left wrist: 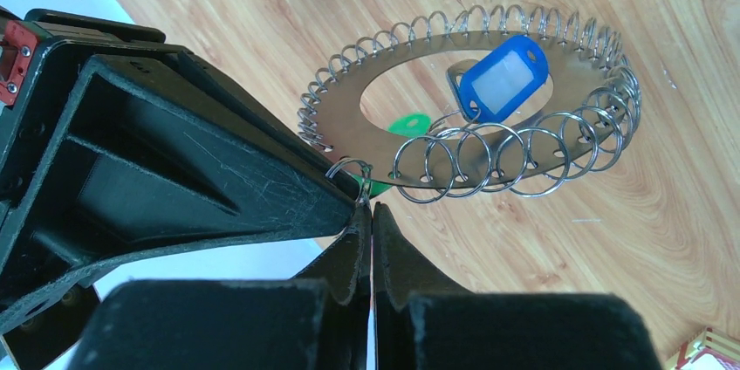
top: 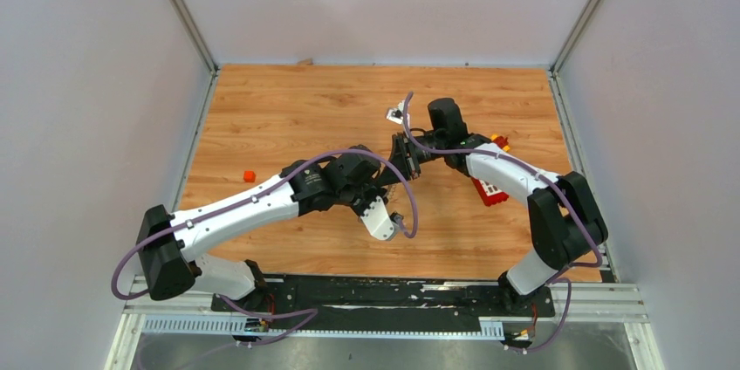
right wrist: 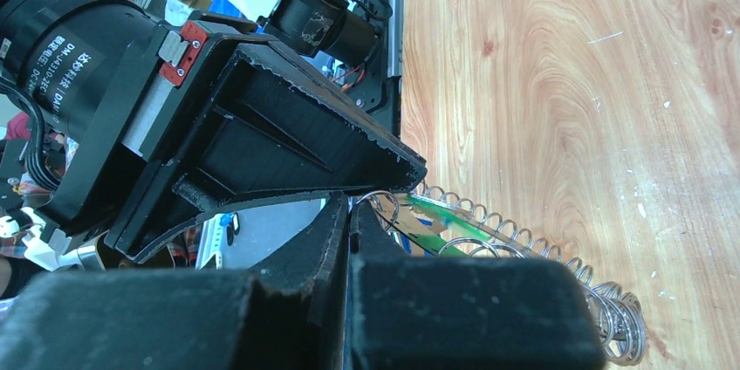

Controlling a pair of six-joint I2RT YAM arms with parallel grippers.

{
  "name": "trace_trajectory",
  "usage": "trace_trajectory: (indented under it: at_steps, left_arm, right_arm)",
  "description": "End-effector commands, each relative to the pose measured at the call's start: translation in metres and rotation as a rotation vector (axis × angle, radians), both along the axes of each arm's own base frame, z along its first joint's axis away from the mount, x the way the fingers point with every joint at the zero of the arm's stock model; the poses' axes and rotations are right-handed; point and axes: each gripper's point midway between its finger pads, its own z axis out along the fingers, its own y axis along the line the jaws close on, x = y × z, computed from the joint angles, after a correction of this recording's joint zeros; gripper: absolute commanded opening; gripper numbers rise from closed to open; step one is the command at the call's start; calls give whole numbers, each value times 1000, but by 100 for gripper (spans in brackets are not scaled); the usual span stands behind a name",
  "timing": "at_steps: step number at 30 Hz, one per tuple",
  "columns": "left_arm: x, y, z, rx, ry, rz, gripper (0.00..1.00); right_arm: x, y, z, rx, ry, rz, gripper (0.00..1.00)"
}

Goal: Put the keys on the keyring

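Observation:
The keyring, a flat silver ring edged with several small wire loops, hangs above the wooden table. A blue key lies against its face. A green key shows through its central hole and below its near edge. My left gripper is shut, pinching a small wire loop at the ring's edge. My right gripper is also shut on a loop at that same edge, tip to tip with the left one. From above, both grippers meet at mid-table and hide the keyring.
A red block lies under the right forearm, with a small yellow and red piece behind it. A tiny orange cube sits at the left. The right arm's white camera mount shows beyond the grippers. Grey walls enclose the table.

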Motion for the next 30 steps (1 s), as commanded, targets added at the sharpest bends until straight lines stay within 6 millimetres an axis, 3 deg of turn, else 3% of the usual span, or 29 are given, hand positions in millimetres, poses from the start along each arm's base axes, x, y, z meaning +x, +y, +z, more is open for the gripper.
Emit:
trace_trajectory:
  at_steps: [1,17,30]
  left_arm:
    - [-12,-22,0,-49,50,-83,0]
    - [-11,-12,25,-233,115,50,0]
    - [-13,-13,30,-362,189,96,0]
  right_arm:
    - [-12,8,42,129,-133,107,0]
    - [-5,4,42,126,-207,74,0]
    - [-10,-4,61,194,-287,67,0]
